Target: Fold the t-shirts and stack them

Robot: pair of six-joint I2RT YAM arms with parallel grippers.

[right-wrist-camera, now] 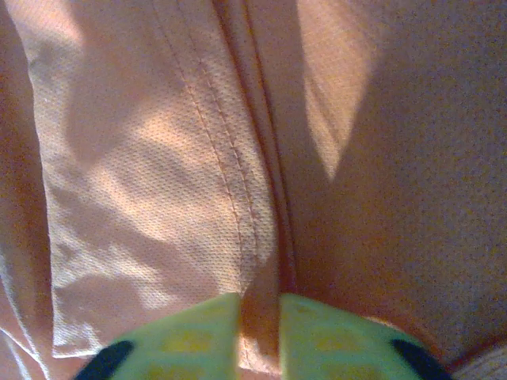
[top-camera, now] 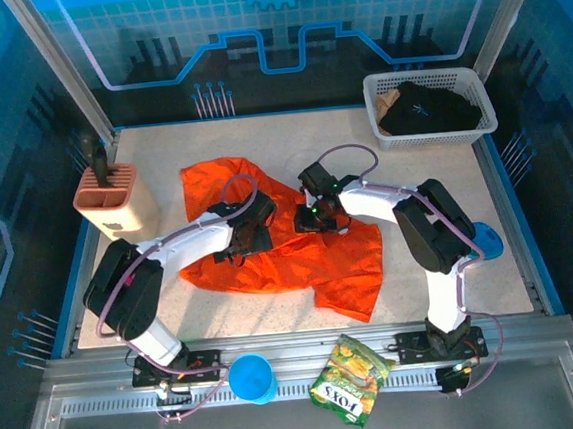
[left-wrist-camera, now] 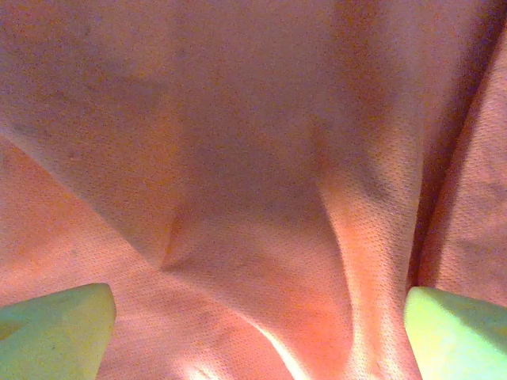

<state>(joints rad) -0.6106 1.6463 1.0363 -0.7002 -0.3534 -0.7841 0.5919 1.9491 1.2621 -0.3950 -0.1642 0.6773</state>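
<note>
We see left gripper (left-wrist-camera: 253, 336) spread wide over orange t-shirt (top-camera: 315, 257); right gripper (right-wrist-camera: 260, 336) clamped on its hemmed fold; black t-shirt (top-camera: 428, 110) in basket (top-camera: 429, 140).

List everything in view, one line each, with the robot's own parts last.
orange t-shirt: one, bright orange, spread crumpled at the middle of the table
black t-shirt: one, black, inside the basket
basket: one, white, far right corner
tan item: one, pale brown, in the basket beside the black shirt; cannot tell what it is
holder: one, peach, far left, with a dark handle sticking out
cup: one, blue, near rail between the arm bases
snack bag: one, green-yellow, near rail
blue object: one, blue, right edge, partly hidden by the right arm
table: one, speckled beige
left gripper: one, green fingers, open above the orange cloth
right gripper: one, green fingers, pinching an orange fold
</note>
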